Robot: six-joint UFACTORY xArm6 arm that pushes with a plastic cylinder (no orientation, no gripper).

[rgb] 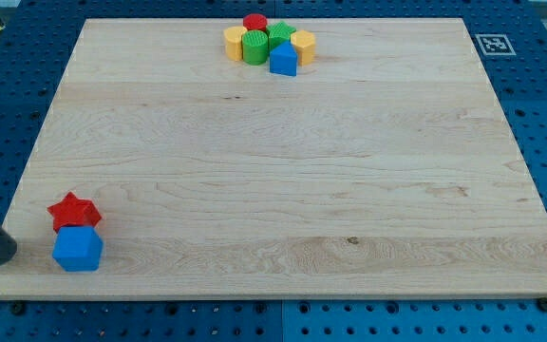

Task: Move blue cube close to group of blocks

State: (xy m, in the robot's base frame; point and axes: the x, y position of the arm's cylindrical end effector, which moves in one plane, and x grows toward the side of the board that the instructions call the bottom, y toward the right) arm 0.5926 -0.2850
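The blue cube [77,249] sits near the board's bottom left corner, touching a red star block [73,211] just above it. A group of blocks stands at the view's top centre: a red cylinder [255,22], a yellow block [235,42], a green cylinder [254,47], a green star-like block [280,34], a yellow hexagonal block [303,46] and a blue triangular block [283,60]. My tip [6,253] is at the board's left edge, a short way to the left of the blue cube and apart from it.
The wooden board [283,171] lies on a blue perforated table. A fiducial marker [491,44] sits at the board's top right corner.
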